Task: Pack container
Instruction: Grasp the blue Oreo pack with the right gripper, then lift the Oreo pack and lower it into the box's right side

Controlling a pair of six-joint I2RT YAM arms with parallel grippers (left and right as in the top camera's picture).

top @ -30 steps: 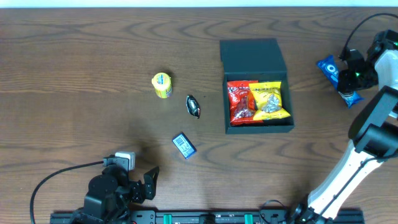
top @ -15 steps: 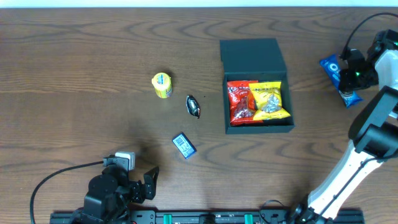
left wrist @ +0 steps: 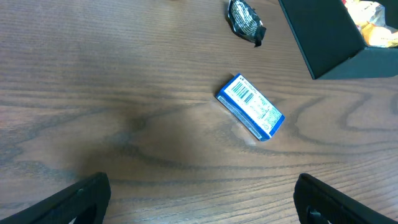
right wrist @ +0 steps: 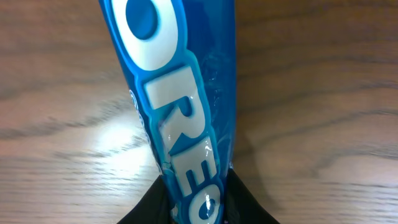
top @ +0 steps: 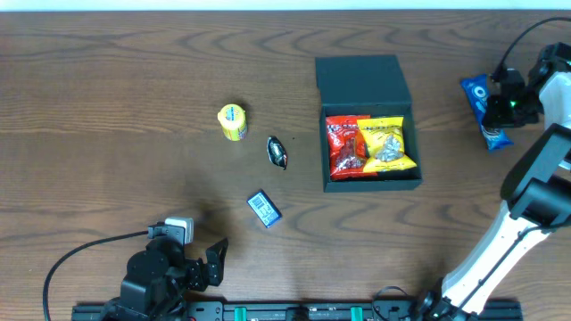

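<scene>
From above, the container sits open on the wooden table, its flat lid folded back on the far side. Inside it a red packet lies on the left and a yellow packet on the right, touching each other. Left of the container, apart from it, lie a dark wrapped sweet, a yellow round snack farther left, and a small blue box toward the near edge. Well right of the container, the right gripper is closed on a blue Oreo packet. The left gripper rests near the table's front edge, well to the container's left. In the left wrist view, the left gripper is spread wide and holds nothing, one finger at each lower corner. The small blue box lies ahead of it with its barcode up, the dark wrapped sweet lies beyond that, and a corner of the container shows at upper right with a bit of the yellow packet inside. In the right wrist view, the right gripper pinches the near end of the Oreo packet, which stretches away over the wood; whether it touches the table I cannot tell.
</scene>
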